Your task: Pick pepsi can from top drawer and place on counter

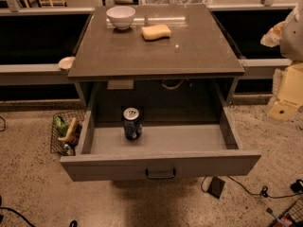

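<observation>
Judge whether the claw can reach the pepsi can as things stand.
Probably yes: the top drawer stands open, the pepsi can is upright with nothing beside it, and the claw hangs off to the drawer's right.

White bowl (120, 16) near a yellow sponge (156, 31); wire basket (55, 129) on the floor (33, 188)

Seemingly a robot test lab: speckled floor (28, 188) with loose cables (262, 191), 1 lone cabinet (142, 51), gripper (277, 34) at right edge.

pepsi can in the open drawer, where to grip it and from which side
Grip the pepsi can round its side wall, coming from above: it stands upright, and the top drawer walls block a level approach. The gripper is at the right edge.
</observation>
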Controlling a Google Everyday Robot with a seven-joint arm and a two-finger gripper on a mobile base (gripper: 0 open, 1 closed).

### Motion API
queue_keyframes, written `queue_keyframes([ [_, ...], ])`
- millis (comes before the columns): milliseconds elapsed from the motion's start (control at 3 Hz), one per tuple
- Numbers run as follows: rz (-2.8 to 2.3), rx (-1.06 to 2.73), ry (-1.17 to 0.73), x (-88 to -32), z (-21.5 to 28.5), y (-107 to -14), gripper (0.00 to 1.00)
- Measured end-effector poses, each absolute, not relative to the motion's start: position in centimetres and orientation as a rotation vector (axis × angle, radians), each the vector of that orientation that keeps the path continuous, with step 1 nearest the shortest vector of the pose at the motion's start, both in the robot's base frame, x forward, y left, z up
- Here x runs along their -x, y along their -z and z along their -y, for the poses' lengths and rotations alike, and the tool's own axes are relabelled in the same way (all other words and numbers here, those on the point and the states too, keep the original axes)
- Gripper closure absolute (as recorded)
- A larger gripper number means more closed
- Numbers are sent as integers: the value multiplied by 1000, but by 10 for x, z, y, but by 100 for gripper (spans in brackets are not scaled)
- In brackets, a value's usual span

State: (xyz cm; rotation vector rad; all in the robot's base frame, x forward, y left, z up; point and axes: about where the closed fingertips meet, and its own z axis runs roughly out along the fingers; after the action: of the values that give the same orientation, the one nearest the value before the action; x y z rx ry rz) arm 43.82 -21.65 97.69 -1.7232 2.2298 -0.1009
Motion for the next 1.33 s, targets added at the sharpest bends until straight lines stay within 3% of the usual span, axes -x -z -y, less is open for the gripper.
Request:
queue_keyframes([
  [667, -2190, 1689, 80, -456, 206, -972, 0],
  [1333, -1898, 1583, -202, -548, 121, -930, 0],
])
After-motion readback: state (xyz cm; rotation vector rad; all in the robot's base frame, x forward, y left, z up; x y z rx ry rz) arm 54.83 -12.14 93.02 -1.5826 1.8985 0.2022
